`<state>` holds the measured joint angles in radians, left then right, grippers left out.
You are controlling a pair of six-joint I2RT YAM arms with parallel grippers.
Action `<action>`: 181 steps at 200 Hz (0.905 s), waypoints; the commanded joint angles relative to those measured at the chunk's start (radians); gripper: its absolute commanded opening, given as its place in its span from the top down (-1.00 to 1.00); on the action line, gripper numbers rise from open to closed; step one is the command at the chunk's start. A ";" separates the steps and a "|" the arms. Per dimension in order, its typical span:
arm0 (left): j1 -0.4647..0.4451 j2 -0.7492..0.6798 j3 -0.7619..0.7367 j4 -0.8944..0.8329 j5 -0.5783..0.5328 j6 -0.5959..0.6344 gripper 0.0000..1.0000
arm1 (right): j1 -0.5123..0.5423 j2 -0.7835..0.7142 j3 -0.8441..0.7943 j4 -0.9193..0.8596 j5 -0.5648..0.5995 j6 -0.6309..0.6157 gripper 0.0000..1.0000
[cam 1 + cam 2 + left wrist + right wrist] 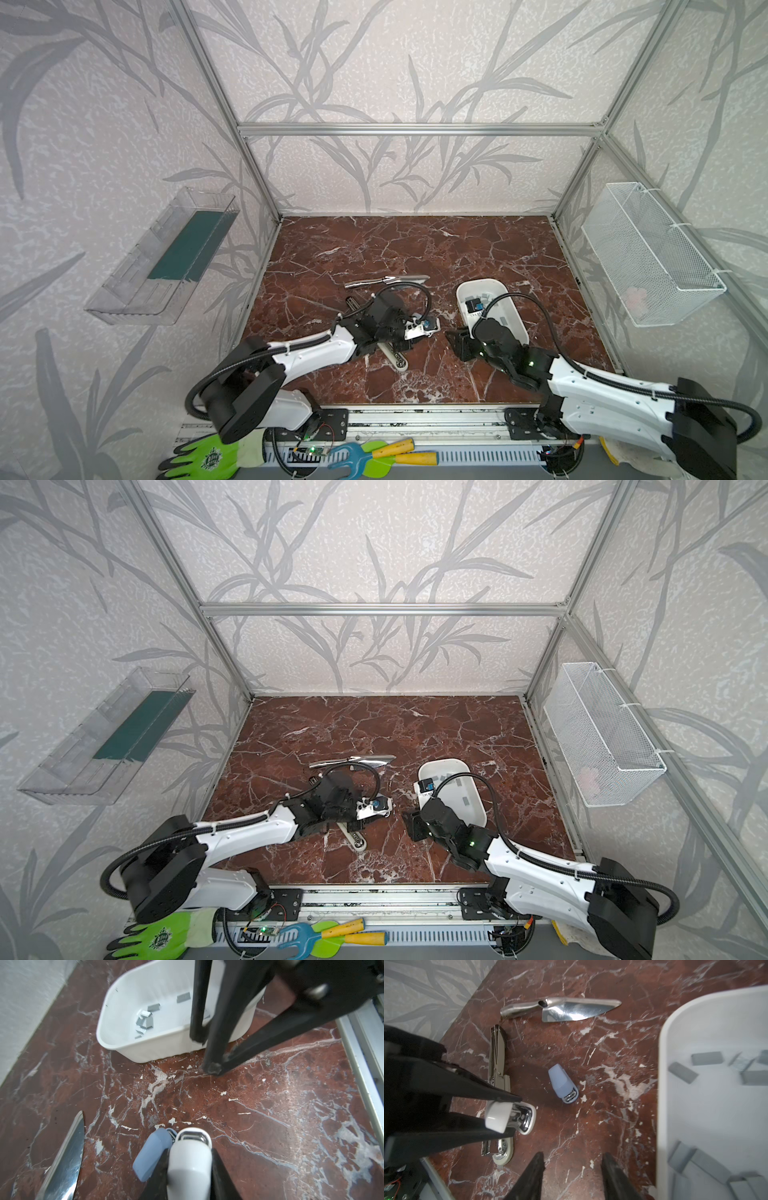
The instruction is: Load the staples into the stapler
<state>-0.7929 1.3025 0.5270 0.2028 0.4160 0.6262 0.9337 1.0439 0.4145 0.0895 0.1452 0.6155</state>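
Jaws of the left gripper clamp the white stapler over the bench, the right gripper's stand apart and empty beside the white tub holding the staples, so fetching a strip seems next, needing a fine pinch.

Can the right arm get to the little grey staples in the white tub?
Probably yes. The right gripper sits just beside the white tub, jaws apart and empty, and the staples lie loose in the open tub with nothing over them. It would have to go over the rim first.
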 commanded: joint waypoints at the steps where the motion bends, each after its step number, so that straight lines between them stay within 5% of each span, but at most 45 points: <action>1: 0.002 -0.105 -0.133 0.258 -0.035 -0.038 1.00 | -0.004 0.066 0.041 0.151 -0.107 0.070 0.16; 39: 0.004 -0.200 -0.274 0.418 -0.019 0.020 1.00 | -0.004 0.134 0.018 0.307 -0.147 0.137 0.19; 86: 0.004 -0.235 -0.277 0.431 -0.036 -0.006 1.00 | 0.001 0.224 0.014 0.450 -0.218 0.200 0.30; 181: 0.004 -0.199 -0.282 0.457 -0.085 -0.001 1.00 | 0.007 0.196 -0.002 0.410 -0.177 0.199 0.42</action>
<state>-0.7914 1.0855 0.2459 0.6224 0.3542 0.6170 0.9360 1.3083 0.4274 0.5251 -0.0719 0.8211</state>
